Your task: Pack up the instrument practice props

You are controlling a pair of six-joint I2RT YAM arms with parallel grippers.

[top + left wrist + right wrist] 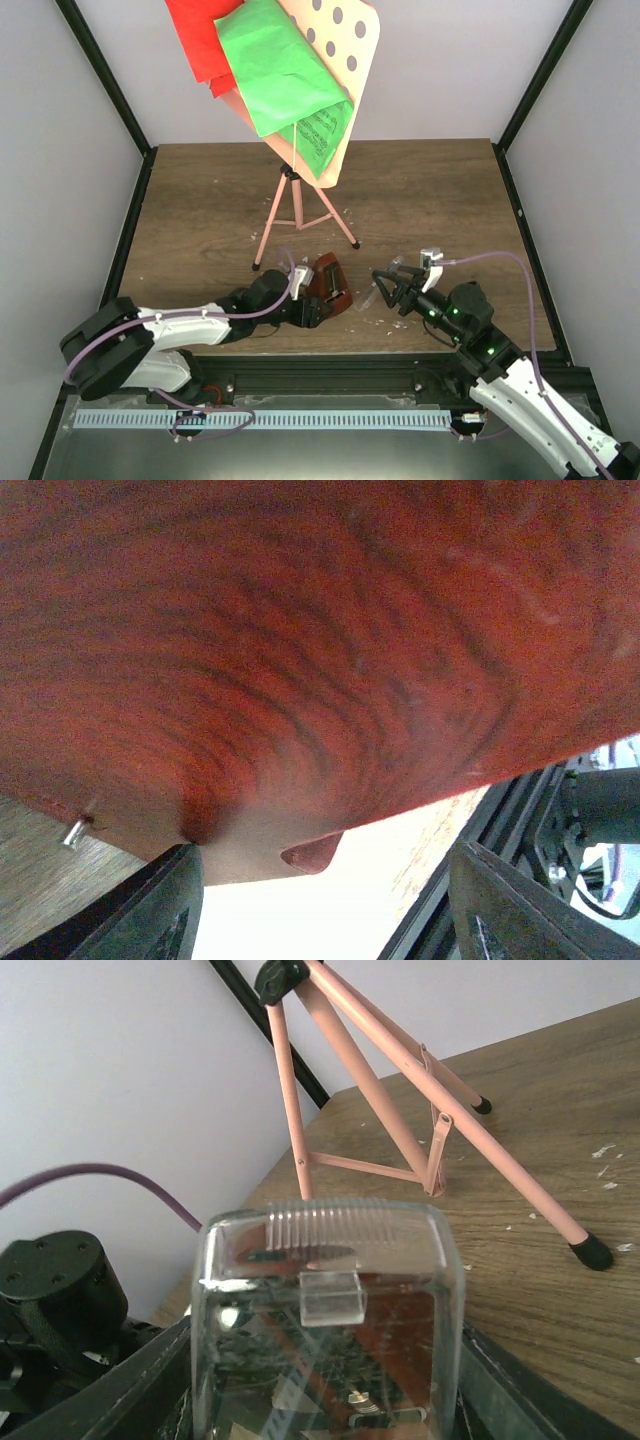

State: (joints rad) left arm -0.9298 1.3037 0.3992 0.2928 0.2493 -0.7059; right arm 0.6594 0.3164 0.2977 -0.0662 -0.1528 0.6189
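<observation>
My left hand sits around the tilted metronome. One finger touches its wooden side and the other stands just off it, so I cannot tell whether I grip it. My right hand is clamped on the clear cover, just right of the metronome. Ahead of both hands, further up the table, is the stand, with the green sheet and red sheet on its desk

Pink stand w/ dark-dotted desk, green sheet, red sheet, red-brown wood-grain metronome, clear cover
</observation>
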